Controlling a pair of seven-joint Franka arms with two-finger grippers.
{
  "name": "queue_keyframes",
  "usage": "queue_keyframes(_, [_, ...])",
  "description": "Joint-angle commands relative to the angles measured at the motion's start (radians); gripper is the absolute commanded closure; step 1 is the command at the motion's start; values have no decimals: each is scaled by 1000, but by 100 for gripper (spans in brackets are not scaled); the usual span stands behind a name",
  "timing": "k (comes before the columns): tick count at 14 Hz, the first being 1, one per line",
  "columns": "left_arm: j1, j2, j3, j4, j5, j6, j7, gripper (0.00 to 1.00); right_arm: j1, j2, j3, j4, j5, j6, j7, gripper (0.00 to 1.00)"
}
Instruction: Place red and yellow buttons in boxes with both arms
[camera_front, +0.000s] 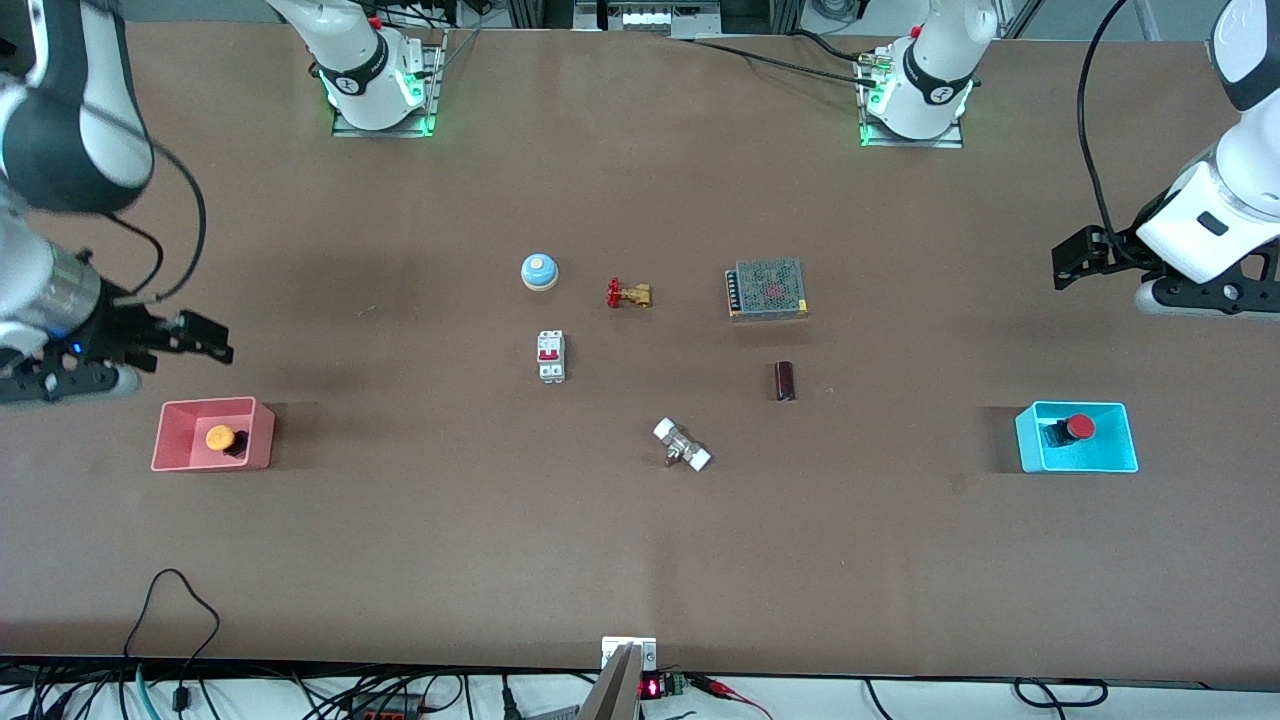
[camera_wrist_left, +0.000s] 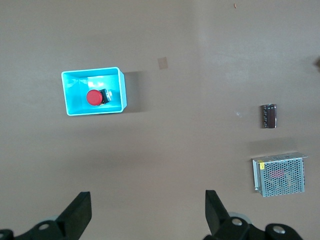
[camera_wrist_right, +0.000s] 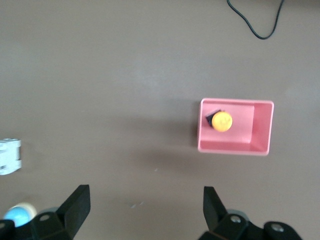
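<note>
The red button (camera_front: 1078, 428) lies in the cyan box (camera_front: 1112, 445) at the left arm's end of the table. It also shows in the left wrist view (camera_wrist_left: 93, 97), inside the cyan box (camera_wrist_left: 75, 84). The yellow button (camera_front: 220, 438) lies in the pink box (camera_front: 185, 418) at the right arm's end, and shows in the right wrist view (camera_wrist_right: 221, 121) in the pink box (camera_wrist_right: 252, 127). My left gripper (camera_front: 1062, 265) (camera_wrist_left: 148, 200) is open and empty, raised over bare table beside the cyan box. My right gripper (camera_front: 215, 340) (camera_wrist_right: 146, 195) is open and empty, raised over bare table beside the pink box.
In the middle of the table lie a blue dome bell (camera_front: 539, 271), a brass valve with a red handle (camera_front: 628, 294), a metal mesh power supply (camera_front: 768, 288), a white circuit breaker (camera_front: 551, 356), a dark cylinder (camera_front: 785, 381) and a white-ended fitting (camera_front: 682, 445).
</note>
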Motion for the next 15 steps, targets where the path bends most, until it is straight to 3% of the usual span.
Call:
queue_keyframes(1, [8, -21, -6, -11, -1, -10, 17, 0, 22, -108, -7, -62, -21, -30, 46, 0])
queue_keyframes(5, [8, -21, -7, -10, -1, -21, 17, 0, 43, -172, 3, -78, -43, -109, 52, 0])
queue_keyframes(15, [8, -21, -7, -10, -1, -26, 17, 0, 57, -167, -4, -16, -37, -169, 41, 0])
